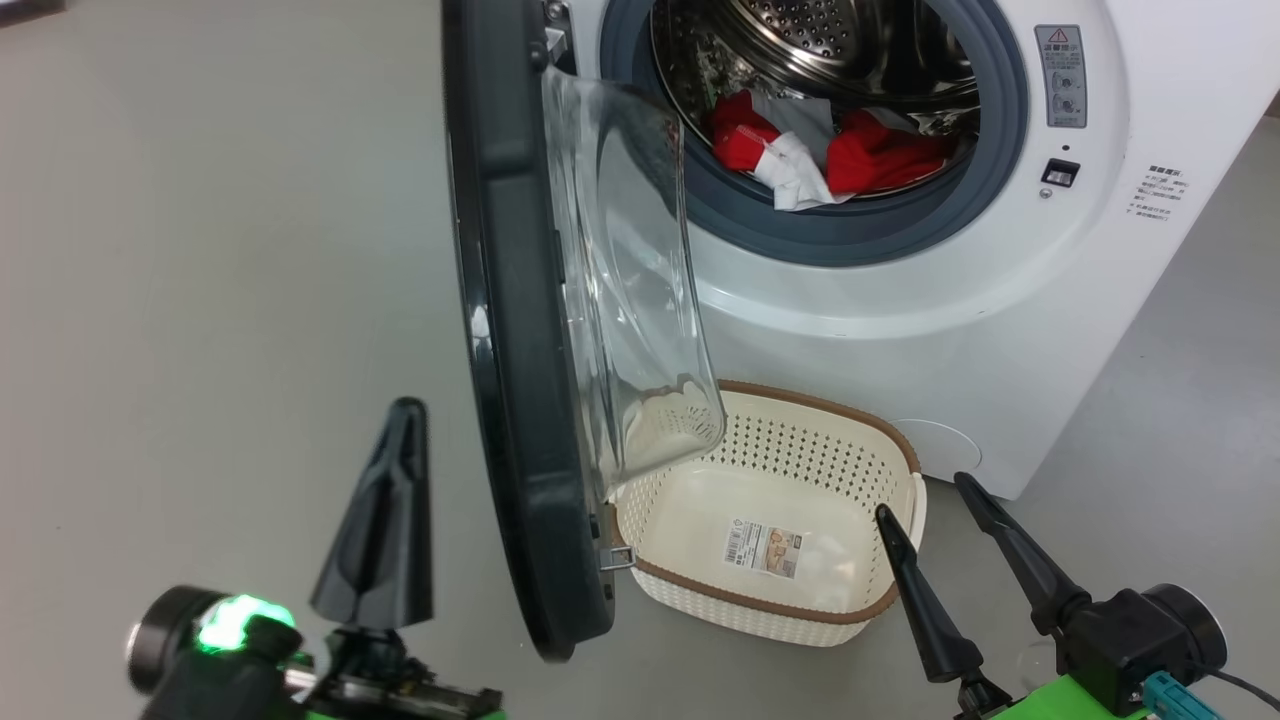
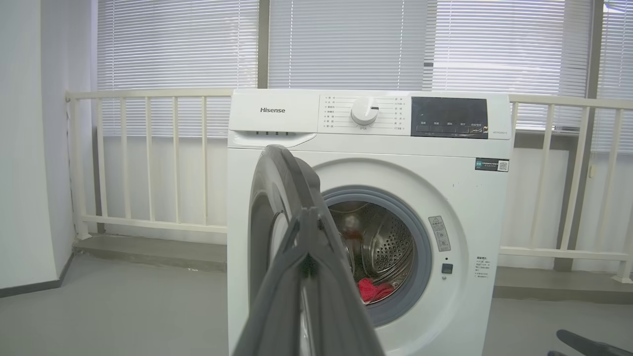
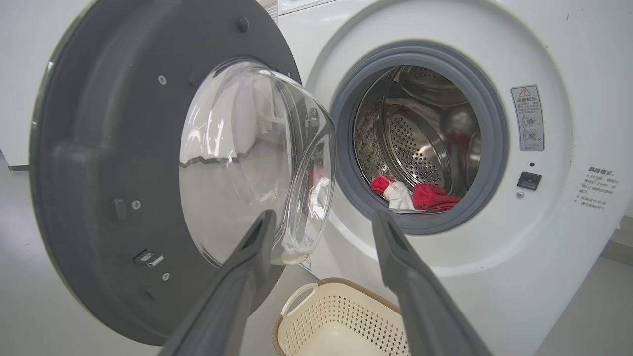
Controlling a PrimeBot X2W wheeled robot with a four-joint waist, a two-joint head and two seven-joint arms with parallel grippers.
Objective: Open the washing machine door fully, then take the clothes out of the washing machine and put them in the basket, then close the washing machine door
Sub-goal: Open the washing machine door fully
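The head view looks steeply down from close on the edge-on washing machine door (image 1: 510,330), with the basket (image 1: 800,440) at 6 o'clock of the drum (image 1: 830,40). The left wrist view faces the whole washing machine (image 2: 470,222) level, from farther back. The right wrist view, low and near, looks into the drum. All three share the door and the clothes (image 1: 880,155).

A smooth grey floor (image 1: 200,250) is seen, on which the white washing machine (image 1: 900,330) is stood. The cream perforated basket (image 1: 800,450) with its brown rim is set upright on the same floor, just before the machine's front
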